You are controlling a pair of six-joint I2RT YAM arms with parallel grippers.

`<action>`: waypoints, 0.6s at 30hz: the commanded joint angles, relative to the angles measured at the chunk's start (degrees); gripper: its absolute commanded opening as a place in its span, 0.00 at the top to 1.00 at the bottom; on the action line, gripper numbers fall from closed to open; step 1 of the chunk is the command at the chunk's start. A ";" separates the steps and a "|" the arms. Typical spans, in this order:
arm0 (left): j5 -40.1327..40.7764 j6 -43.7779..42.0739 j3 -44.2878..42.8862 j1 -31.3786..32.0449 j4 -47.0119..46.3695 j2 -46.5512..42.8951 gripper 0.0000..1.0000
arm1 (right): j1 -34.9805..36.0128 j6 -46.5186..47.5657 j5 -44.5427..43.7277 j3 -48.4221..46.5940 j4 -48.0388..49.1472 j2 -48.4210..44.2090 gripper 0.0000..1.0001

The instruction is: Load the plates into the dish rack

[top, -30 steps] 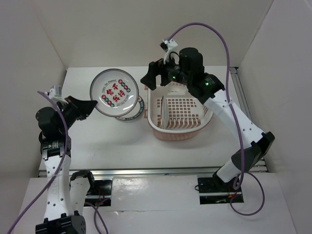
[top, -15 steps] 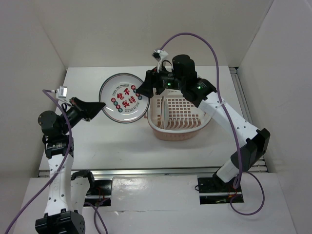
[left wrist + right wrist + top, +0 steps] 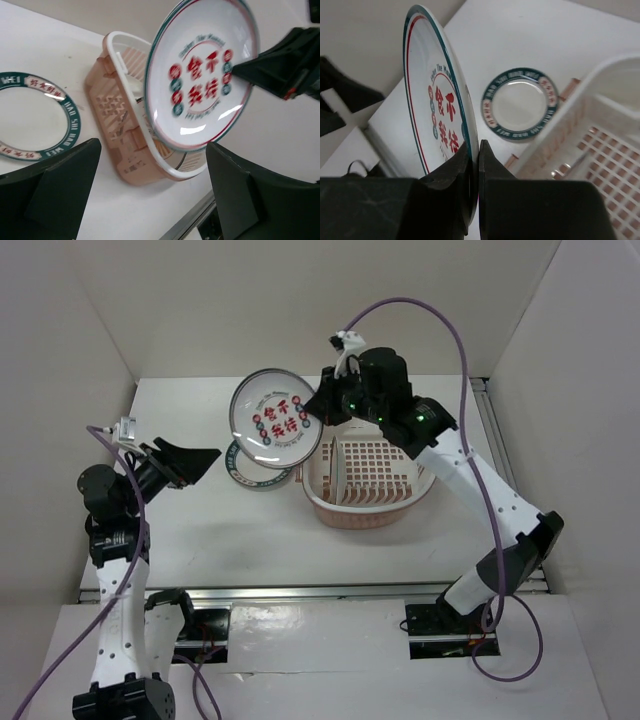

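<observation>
Right gripper (image 3: 318, 412): clamped on the rim of the red-character plate (image 3: 278, 420), which is held tilted above the table (image 3: 210, 535), just left of the dish rack (image 3: 370, 515). Left gripper (image 3: 200, 464): jaws spread wide, nothing held.

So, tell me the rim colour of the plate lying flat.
Flat plate: dark green band, white lettering, red patches; right wrist view.
</observation>
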State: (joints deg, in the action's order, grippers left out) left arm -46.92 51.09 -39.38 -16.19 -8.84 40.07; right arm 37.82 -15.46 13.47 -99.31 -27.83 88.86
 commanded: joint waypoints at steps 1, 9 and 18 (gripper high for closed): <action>2.44 -6.17 -3.86 0.01 9.15 -1.31 0.00 | 0.93 0.26 -21.60 -8.17 -5.63 -7.91 1.00; 5.42 -13.20 0.26 0.01 19.29 -4.22 0.00 | 5.24 -1.14 -61.14 -6.86 -21.17 -13.97 1.00; 5.70 -13.21 0.97 0.01 20.62 -3.08 0.00 | 7.53 -11.52 -74.46 -2.75 -33.34 -11.96 1.00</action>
State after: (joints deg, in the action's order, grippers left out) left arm -41.93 39.20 -38.46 -16.19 12.08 36.80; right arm 44.51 -22.11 -52.84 -104.03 -58.04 76.05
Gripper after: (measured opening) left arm 1.000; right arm 0.103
